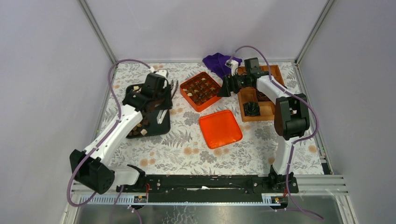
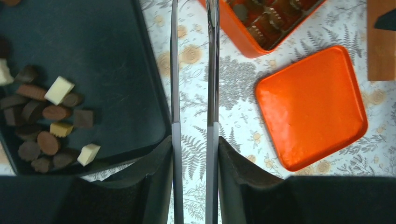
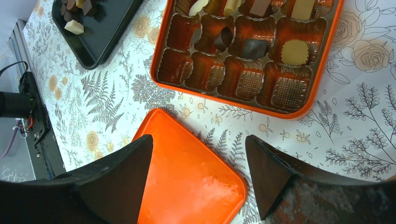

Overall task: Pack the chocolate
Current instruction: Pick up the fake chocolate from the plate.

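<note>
Underneath everything, the surface (image 1: 187, 149), covered in a pale print of ferns and flowers. On its left side, a black tray (image 2: 116, 56), with the left arm reaching over it. At far right, a wooden tray (image 1: 264, 111), partly hidden by the right arm. Between the two, toward the back, an orange box (image 1: 191, 103) divided into crinkled brown cups, turned corner-on to the arms. Just in front of that, lying flat and apart from it, the orange lid (image 1: 220, 129). Behind the box, against the back wall, a crumpled purple cloth (image 1: 217, 63). Next, the left fingers (image 2: 156, 161), set narrow and clamped on a pair of long metal tweezers (image 2: 212, 70); blades parallel, slightly apart, running out past the tray's right rim over the surface toward the box, tips cut off at the top of the wrist view, so impossible to tell about any load there. Then the right fingers (image 3: 126, 172), spread wide, holding nothing, hovering at the box's right corner with the lid nearer the front. Smallest, the chocolate (image 2: 46, 121), in two places: mostly a loose heap of dark, light brown and cream pieces at the near end of the black tray, plus several pieces seated in the farther cups of the box, among them a dark square (image 3: 254, 48) beside a round cream one (image 3: 295, 51).
</note>
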You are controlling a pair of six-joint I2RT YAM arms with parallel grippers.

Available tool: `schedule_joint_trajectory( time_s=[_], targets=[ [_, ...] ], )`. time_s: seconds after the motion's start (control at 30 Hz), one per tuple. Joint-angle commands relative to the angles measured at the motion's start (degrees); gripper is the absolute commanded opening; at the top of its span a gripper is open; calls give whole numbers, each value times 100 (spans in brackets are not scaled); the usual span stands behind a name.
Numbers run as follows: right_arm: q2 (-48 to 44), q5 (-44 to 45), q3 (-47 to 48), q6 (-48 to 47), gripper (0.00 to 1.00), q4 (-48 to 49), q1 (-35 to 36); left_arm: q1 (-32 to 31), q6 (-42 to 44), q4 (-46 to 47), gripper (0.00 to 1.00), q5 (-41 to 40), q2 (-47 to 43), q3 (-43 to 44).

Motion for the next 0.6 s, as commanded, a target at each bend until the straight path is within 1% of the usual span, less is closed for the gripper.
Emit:
schedule_joint_trajectory(
  time_s=[0.0, 0.23, 0.4, 0.57],
  targets=[
    [-529, -174, -65, -126, 80, 72, -36, 277, -374, 521, 41, -275, -633, -544],
    [-486, -166, 27, -207, 80, -79, -38, 450, -646, 479, 42, -407, -1293, -1129],
    [-513, -105, 49, -322, 80, -201, -38, 512, -819, 401, 42, -595, -1607, -1363],
    [-559, -51, -6, -430, 81, -272, -45, 552, -999, 398, 42, -546, -1792, -1593]
  ],
)
